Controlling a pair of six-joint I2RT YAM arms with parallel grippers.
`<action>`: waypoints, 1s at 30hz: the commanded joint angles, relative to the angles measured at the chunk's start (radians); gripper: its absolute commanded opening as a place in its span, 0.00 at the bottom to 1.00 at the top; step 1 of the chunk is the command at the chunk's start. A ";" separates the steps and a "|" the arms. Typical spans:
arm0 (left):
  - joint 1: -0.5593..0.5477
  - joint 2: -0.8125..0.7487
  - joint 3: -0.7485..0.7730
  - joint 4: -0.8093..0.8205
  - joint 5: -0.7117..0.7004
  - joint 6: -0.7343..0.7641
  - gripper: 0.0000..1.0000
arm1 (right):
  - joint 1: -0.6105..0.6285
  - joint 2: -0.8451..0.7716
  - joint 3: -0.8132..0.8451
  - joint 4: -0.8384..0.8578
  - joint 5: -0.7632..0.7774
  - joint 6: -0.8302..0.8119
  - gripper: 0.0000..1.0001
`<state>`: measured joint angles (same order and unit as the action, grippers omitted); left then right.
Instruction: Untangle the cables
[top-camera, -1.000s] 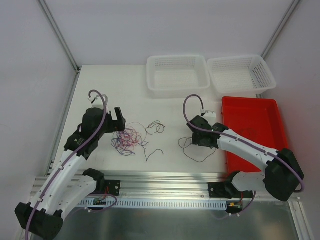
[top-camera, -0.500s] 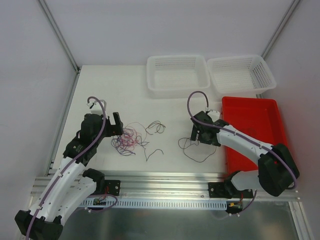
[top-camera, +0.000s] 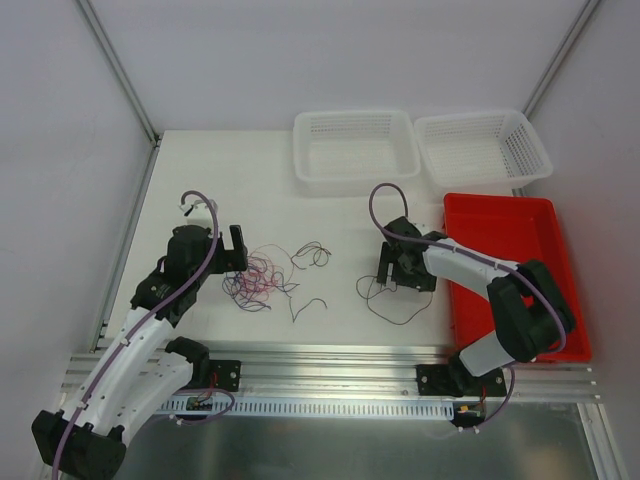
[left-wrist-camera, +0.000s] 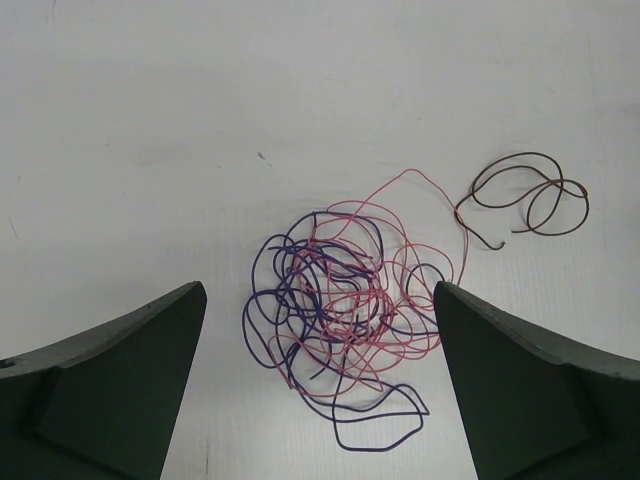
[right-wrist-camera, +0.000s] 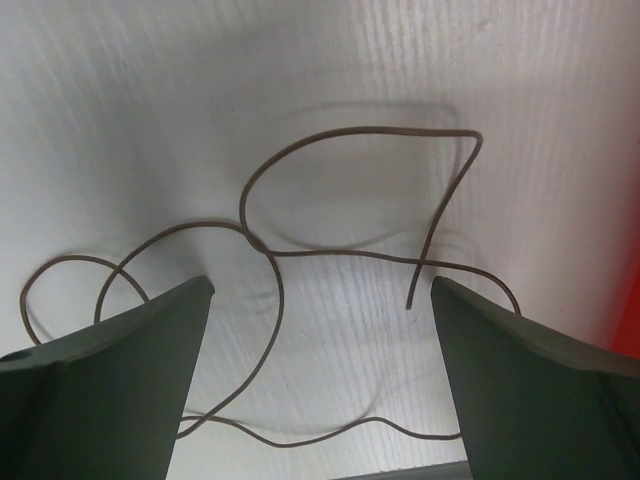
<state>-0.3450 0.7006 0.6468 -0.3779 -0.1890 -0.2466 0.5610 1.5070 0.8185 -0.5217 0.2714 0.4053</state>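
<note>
Red and purple cables (left-wrist-camera: 340, 320) lie knotted on the table (left-wrist-camera: 150, 100) below the released jaws of the left gripper (left-wrist-camera: 318, 300), a loose dark cable (right-wrist-camera: 262, 250) sits under the equally released right gripper (right-wrist-camera: 320, 290); advise pinching one outer strand only and drawing slowly.

no readable text (labels, numbers, signs)
</note>
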 joint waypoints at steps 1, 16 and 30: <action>0.005 0.008 0.017 0.031 0.013 0.017 0.99 | -0.009 0.031 0.027 -0.012 -0.058 -0.031 0.97; 0.005 0.023 0.016 0.031 -0.003 0.021 0.99 | -0.038 0.039 -0.007 0.031 -0.135 -0.051 0.13; 0.005 0.040 0.019 0.033 0.002 0.027 0.99 | 0.026 -0.155 0.063 -0.061 -0.014 -0.118 0.01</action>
<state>-0.3450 0.7399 0.6468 -0.3779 -0.1894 -0.2417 0.5591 1.4483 0.8165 -0.5251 0.2035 0.3164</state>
